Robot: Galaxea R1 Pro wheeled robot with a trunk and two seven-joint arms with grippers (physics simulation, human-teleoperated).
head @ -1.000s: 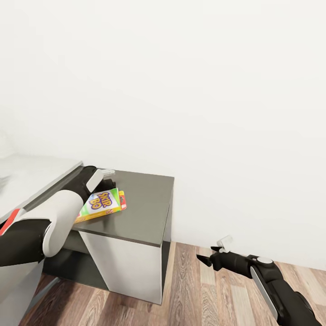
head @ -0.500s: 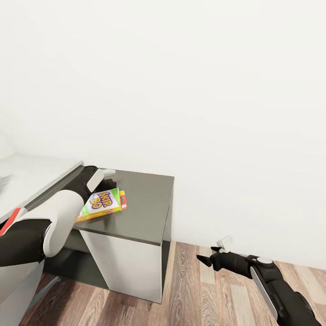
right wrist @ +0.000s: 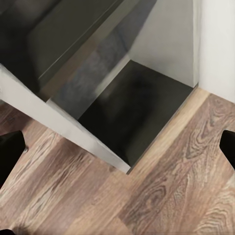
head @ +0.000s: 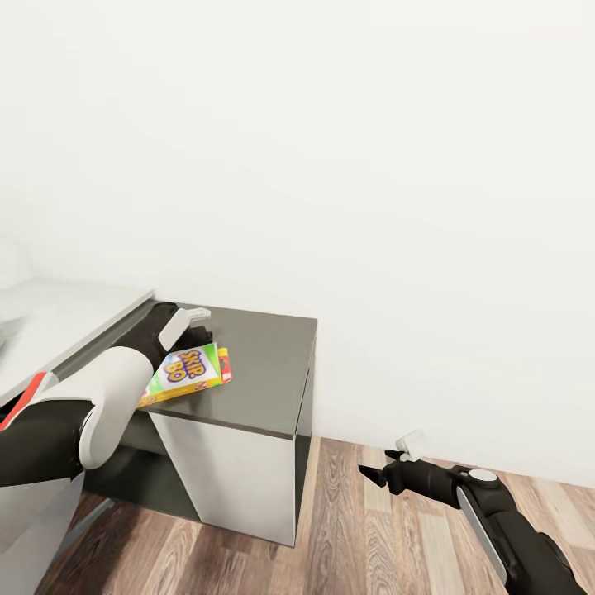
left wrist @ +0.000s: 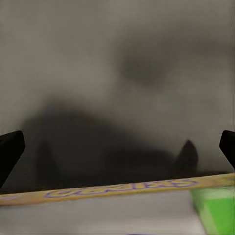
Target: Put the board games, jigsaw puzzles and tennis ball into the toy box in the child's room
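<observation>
**Both jaws spread, game held above cabinet**

Your left gripper (left wrist: 117, 147), spread wide, held the yellow-green board game (head: 188, 373) above the dark-grey cabinet top (head: 256, 372). Your right gripper (head: 388, 463) hung open above the wood floor (head: 347, 537).

yellow-green board game (head: 188, 373) with purple letters, dark grey cabinet top (head: 256, 372), brown wood-plank floor (head: 347, 529), white wall (head: 330, 165).

1. Head view: high, facing forward and down at the white wall (head: 372, 165), the dark worktop (head: 264, 372) and plank floor (head: 347, 529).
2. Left wrist view: very close above that worktop (left wrist: 117, 73).
3. Right wrist view: low, facing the cabinet's open underside (right wrist: 132, 112) and the same floor (right wrist: 186, 181).
</observation>
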